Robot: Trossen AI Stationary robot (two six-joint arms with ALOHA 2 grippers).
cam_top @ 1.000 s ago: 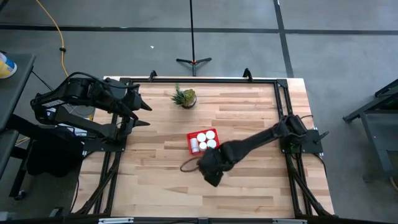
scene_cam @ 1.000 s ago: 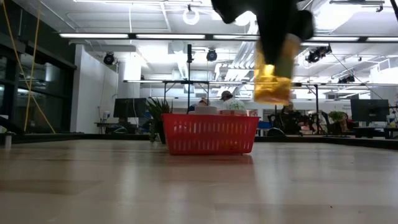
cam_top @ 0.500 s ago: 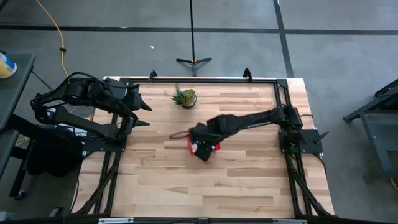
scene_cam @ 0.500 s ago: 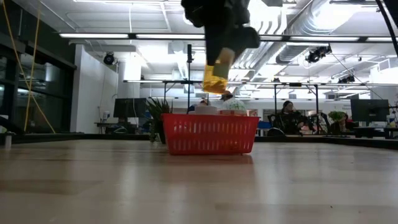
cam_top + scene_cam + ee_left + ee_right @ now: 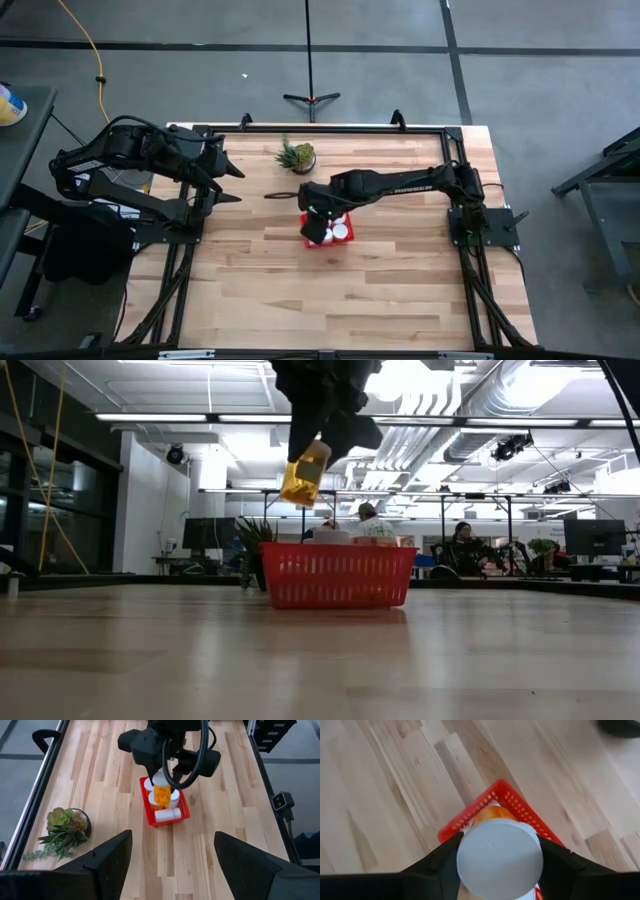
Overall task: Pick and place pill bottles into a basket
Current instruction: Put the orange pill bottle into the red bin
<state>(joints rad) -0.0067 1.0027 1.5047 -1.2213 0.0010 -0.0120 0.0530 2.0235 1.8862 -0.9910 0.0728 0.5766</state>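
- At the left of the overhead frame, the left gripper (image 5: pixel 225 182) waited over the table's left edge, its fingers spread apart and holding nothing.
- Just above centre, a small potted plant (image 5: pixel 297 156) stood on the wooden table (image 5: pixel 400 290), near the far edge.
- At centre, the right gripper (image 5: pixel 316 212) hung over the red basket (image 5: pixel 345 238), clamped on an orange pill bottle (image 5: pixel 305 474) with a white cap (image 5: pixel 499 859).
- In the table-level frame, that bottle was tilted, well above the basket's rim, at its left end.
- Inside the basket, several white-capped bottles (image 5: pixel 167 814) were already lying or standing.
- The bottle looked light, rigid and smooth, so probably slippery; a grip across the round body just below the cap seemed safest.
- The basket looked light too, and a bump from the arm could probably shift it.
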